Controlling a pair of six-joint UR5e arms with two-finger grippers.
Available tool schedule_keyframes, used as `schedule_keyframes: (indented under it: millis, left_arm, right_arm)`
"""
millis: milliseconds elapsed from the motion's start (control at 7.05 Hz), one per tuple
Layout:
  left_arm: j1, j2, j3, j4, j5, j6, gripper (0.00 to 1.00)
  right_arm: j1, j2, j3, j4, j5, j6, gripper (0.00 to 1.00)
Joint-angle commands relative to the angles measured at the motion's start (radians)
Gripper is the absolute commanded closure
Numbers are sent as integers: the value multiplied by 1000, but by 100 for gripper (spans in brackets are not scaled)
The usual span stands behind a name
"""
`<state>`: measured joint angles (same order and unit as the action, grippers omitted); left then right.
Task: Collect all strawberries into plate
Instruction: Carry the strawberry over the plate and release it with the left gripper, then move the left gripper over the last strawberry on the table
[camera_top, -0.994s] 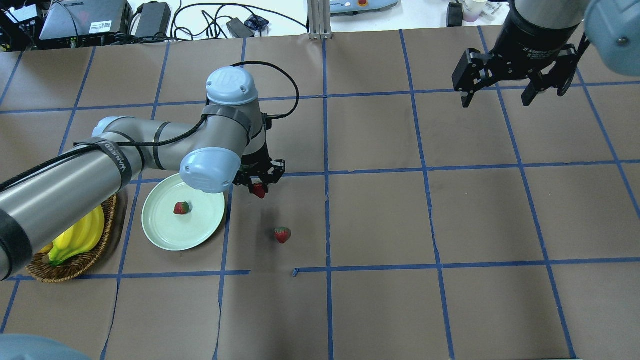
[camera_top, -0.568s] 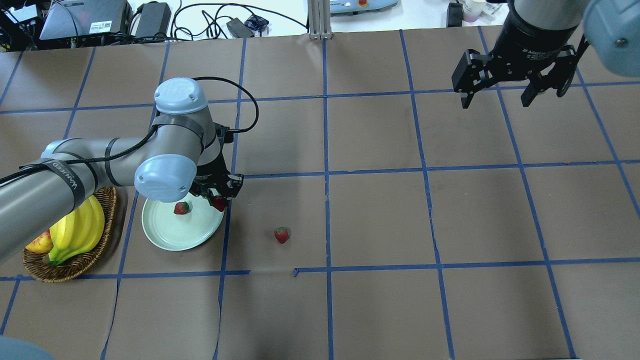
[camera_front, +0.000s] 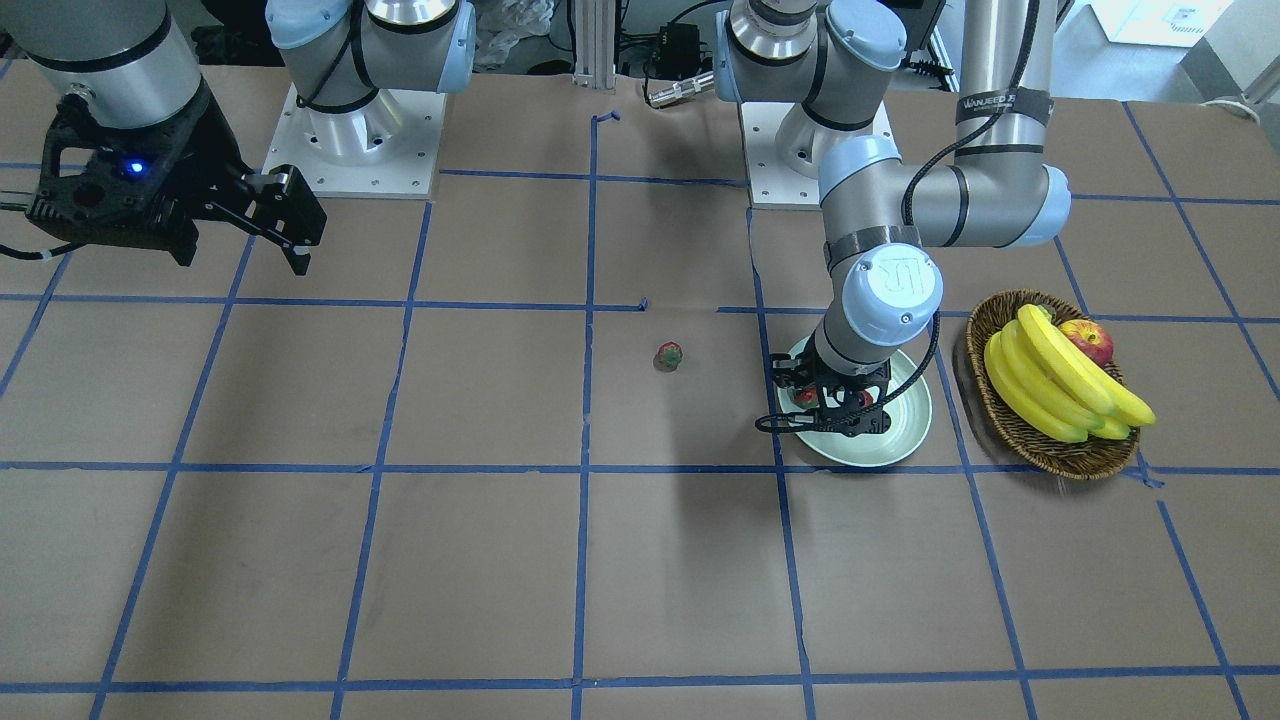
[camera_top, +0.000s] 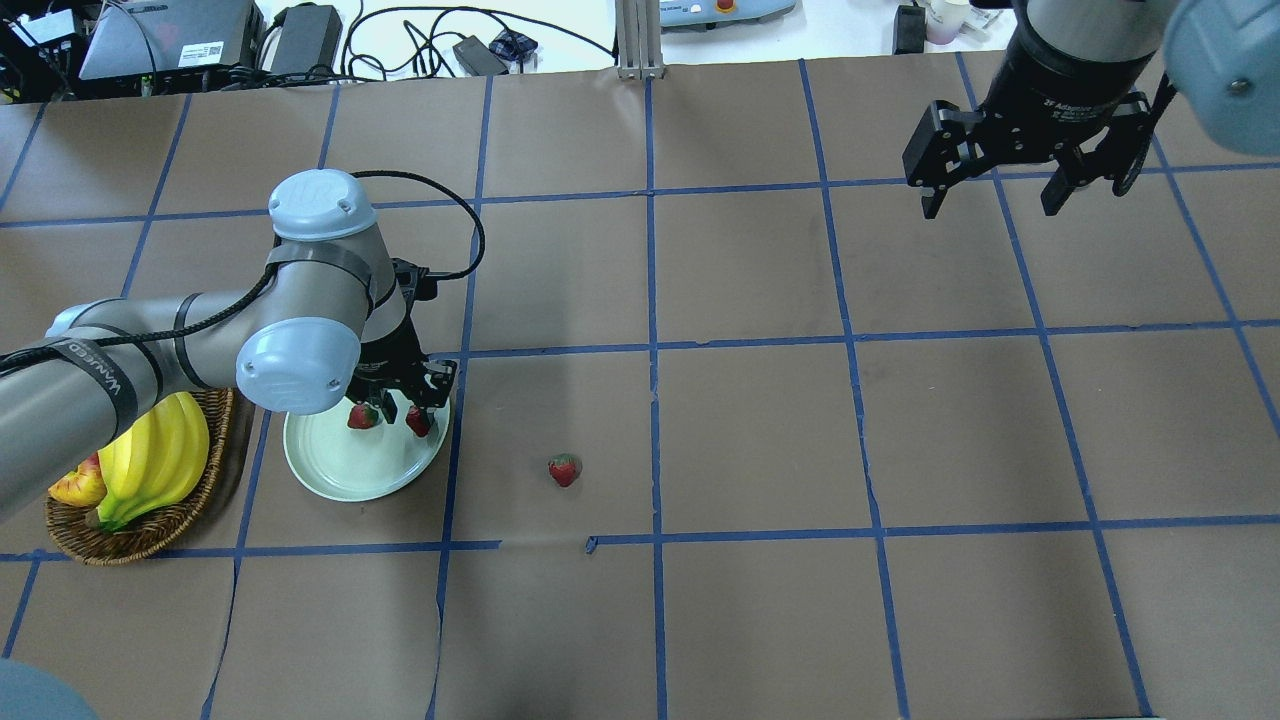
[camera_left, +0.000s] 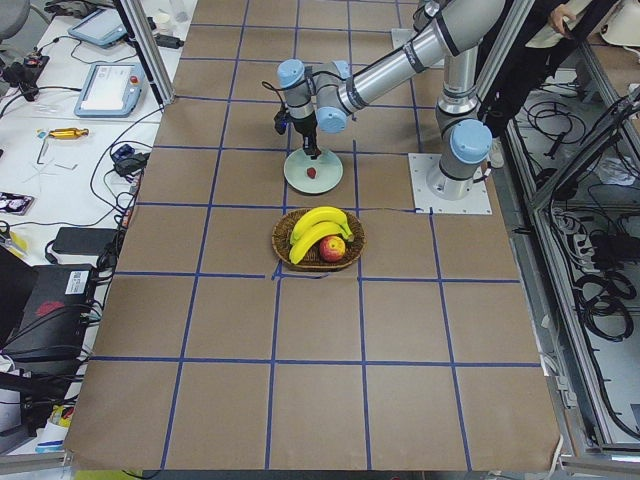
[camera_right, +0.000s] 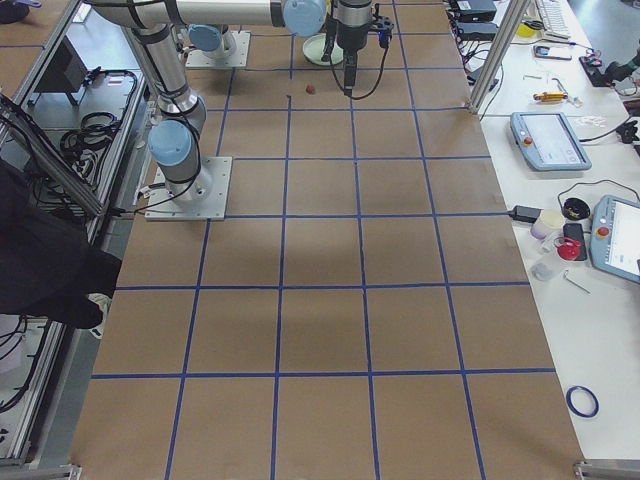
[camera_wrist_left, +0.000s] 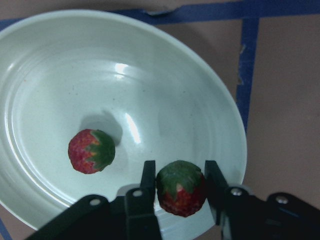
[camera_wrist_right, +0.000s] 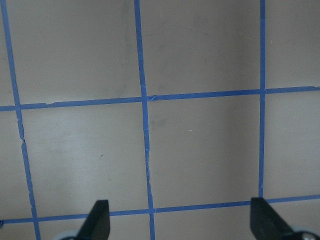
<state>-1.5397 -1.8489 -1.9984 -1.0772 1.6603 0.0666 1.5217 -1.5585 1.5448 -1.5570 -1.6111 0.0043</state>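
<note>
My left gripper (camera_top: 403, 412) is opening around a red strawberry (camera_wrist_left: 180, 187) just over the right part of the pale mint plate (camera_top: 340, 478). A second strawberry (camera_top: 362, 416) lies in the plate and shows to the left of the first one in the left wrist view (camera_wrist_left: 91, 151). The third strawberry (camera_top: 564, 469) lies on the brown table to the right of the plate, and shows in the front view (camera_front: 669, 355). My right gripper (camera_top: 990, 205) is open and empty, high above the far right of the table.
A brown wicker basket (camera_top: 150, 530) with bananas (camera_top: 155, 465) and an apple (camera_top: 75, 488) stands just left of the plate. Blue tape lines grid the brown paper. Cables and devices lie beyond the far edge.
My left arm has moved left with the strawberry, from the table right of the plate to over the plate's right part. The right arm has barely moved.
</note>
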Motion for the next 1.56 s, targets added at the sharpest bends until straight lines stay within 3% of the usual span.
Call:
schedule_keyframes:
  millis: [0,568,1419]
  left_arm:
    - [-66,8,12,6,-27,-36,9]
    - [-281,-7,63,5,-76,-327,9]
    - [-329,-32,-19,58,-113,-373,18]
  right_arm:
    - [0,0,1,0,0,5,0]
    - [0,0,1,0,0,5,0]
    - [0,0,1,-2,-1,5,0]
